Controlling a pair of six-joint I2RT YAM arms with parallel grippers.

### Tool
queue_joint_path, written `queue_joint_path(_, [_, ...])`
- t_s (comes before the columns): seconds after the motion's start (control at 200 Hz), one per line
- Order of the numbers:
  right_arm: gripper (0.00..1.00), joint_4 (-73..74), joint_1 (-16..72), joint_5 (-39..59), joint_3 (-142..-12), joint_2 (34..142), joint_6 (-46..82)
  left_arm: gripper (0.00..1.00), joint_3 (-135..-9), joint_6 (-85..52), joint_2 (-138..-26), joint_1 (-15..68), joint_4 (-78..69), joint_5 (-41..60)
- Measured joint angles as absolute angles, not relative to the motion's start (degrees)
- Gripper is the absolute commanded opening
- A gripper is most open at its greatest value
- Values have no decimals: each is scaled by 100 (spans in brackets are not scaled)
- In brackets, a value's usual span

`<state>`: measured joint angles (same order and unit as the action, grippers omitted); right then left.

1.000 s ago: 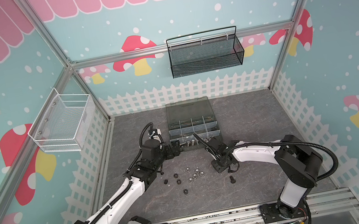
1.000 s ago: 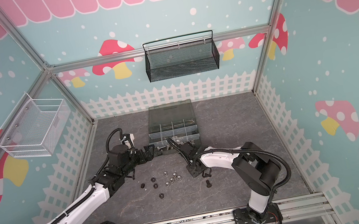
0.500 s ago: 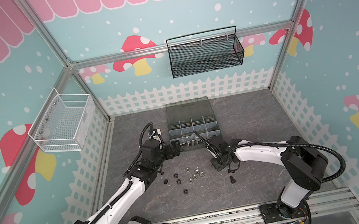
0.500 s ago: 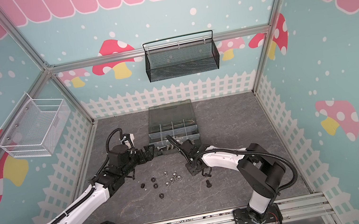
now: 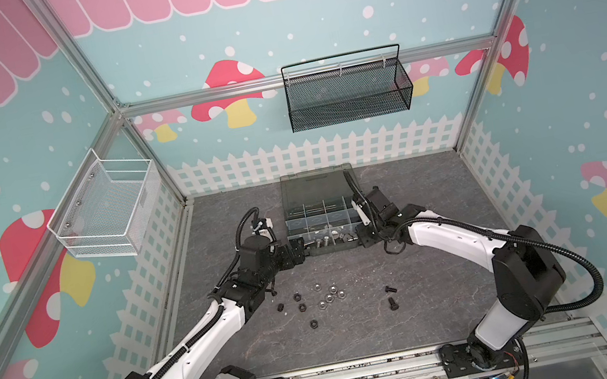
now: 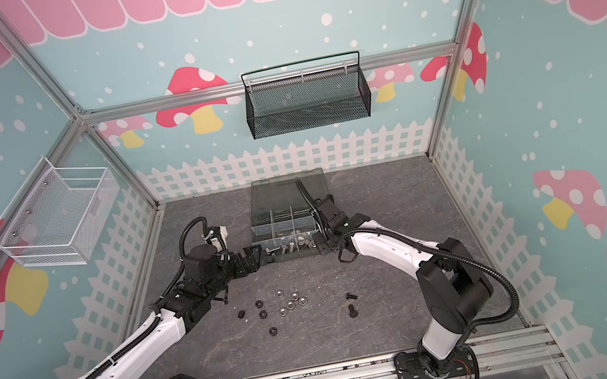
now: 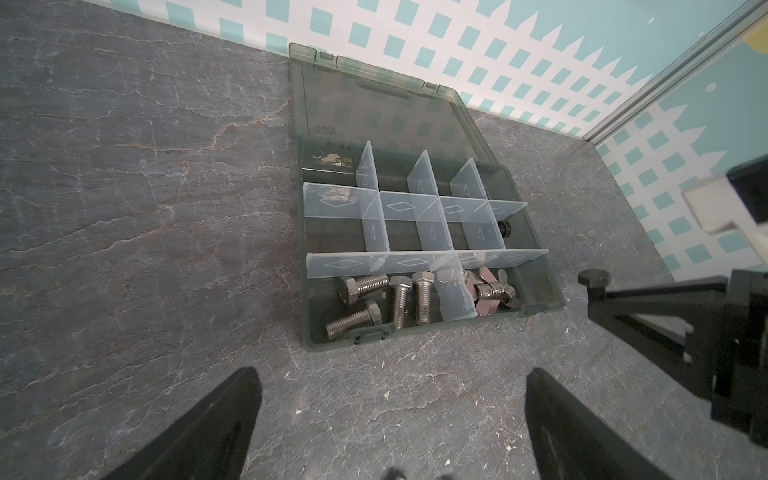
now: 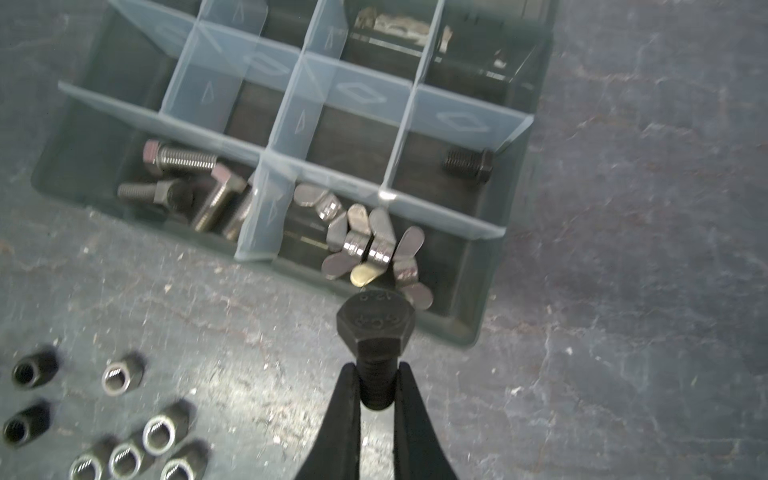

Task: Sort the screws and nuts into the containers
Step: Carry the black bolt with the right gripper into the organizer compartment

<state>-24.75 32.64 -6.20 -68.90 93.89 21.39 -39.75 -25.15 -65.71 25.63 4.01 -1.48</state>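
At 12 o'clock on the grey stone-patterned tabletop point(image 5: 442, 313): dark grey plastic organiser case point(image 7: 336, 237) with pale translucent dividers, smoky lid point(image 5: 316, 186) lying open. Front row, 7 o'clock compartment: shiny silver hex-head bolts point(image 7: 399, 299); next compartment toward 5 o'clock: silver wing nuts point(image 7: 490, 291). Middle row, 3 o'clock end: one short black bolt point(image 7: 505, 227). Just beside the case's 4 o'clock corner: right gripper point(image 8: 376, 374), jaws pinched on the threaded shank of a black hex-head bolt point(image 8: 376, 328), head toward the wing nuts. Near the case's 8 o'clock corner: left gripper point(image 7: 392, 374), jaws spread wide, holding nothing. At 6 o'clock from the case, loose on the tabletop: silver hex nuts point(image 5: 329, 298), black hex nuts point(image 5: 302, 307) toward 7 o'clock, two black bolts point(image 5: 392, 303) toward 5 o'clock.
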Motion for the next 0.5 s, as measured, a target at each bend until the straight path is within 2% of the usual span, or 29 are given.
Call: queue_joint_path(0.495, [0, -1997, 2812, -303, -7787, 10471, 1927, 100, -3975, -2532, -6567, 2563, 403, -148])
